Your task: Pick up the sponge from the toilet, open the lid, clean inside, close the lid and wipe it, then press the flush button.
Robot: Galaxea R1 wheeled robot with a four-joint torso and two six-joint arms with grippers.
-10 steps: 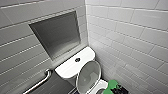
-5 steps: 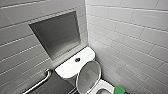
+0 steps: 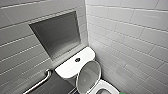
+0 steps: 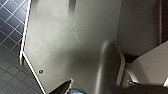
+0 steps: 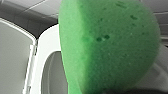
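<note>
The white toilet (image 3: 75,66) stands in the corner with its lid (image 3: 88,76) raised against the tank, greyish inner face showing. The round dark flush button (image 3: 77,60) sits in the middle of the tank top. In the right wrist view the bright green sponge (image 5: 110,47) looms large, held in my right gripper, with the seat ring (image 5: 47,50) and the raised lid (image 5: 12,57) behind it. A sliver of the sponge (image 3: 122,93) shows at the head view's lower edge, right of the bowl. My left gripper holds nothing.
A steel grab bar (image 3: 40,83) runs along the wall left of the tank. Above the tank is a recessed grey niche (image 3: 57,35). A tiled wall (image 3: 130,37) stands close on the toilet's right. Dark blue floor tiles (image 4: 10,30) show in the left wrist view.
The whole head picture has kept its framing, so the camera stayed still. Less of the green sponge shows at the bottom edge. The lid stays raised.
</note>
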